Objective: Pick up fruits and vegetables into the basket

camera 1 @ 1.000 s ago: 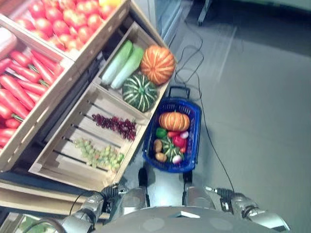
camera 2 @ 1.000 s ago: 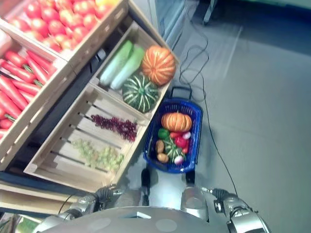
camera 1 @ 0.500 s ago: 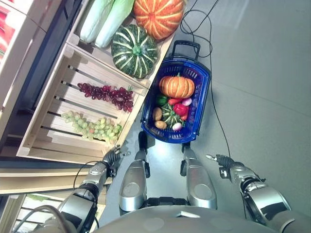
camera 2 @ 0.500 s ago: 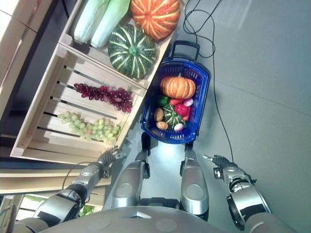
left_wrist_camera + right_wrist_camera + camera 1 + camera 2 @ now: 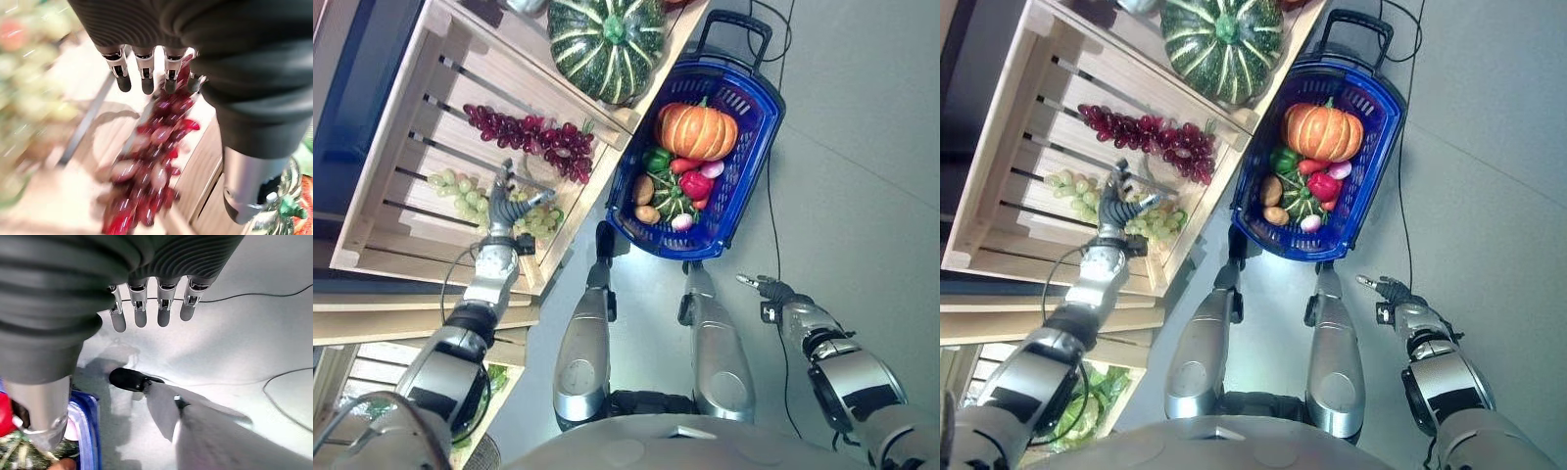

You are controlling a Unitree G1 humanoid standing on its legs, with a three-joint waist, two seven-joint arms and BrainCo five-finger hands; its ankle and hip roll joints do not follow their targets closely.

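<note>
The right hand (image 5: 766,290) hangs low over the grey floor (image 5: 871,196), on the robot's right side and well apart from the produce. In its wrist view the fingers (image 5: 140,316) are straight and relaxed, and they hold nothing.

The left hand (image 5: 509,208) is over the near wooden crate (image 5: 382,211), just above the bunch of green grapes (image 5: 460,196). Its fingers are spread and straight, so the hand is open and grips nothing. In the left wrist view the fingertips (image 5: 146,85) point toward the bunch of red grapes (image 5: 146,181), which lies on the pale slats of the crate, but they do not touch it.

The red grapes (image 5: 533,142) are dark wine-coloured, a long bunch lying across the slats, beyond the green bunch in the same crate.

Just beside the crate, on the floor, stands the blue basket (image 5: 744,201) with a black handle (image 5: 736,22) at its far end. Inside it lies an orange pumpkin (image 5: 697,131) at the far side, then a green pepper (image 5: 656,159), a red pepper (image 5: 695,184), a small green striped squash (image 5: 670,196), two brown potatoes (image 5: 644,191) and small pink-white pieces which I cannot name.

Farther, in the next crate, lies a large green striped pumpkin (image 5: 607,44).
</note>
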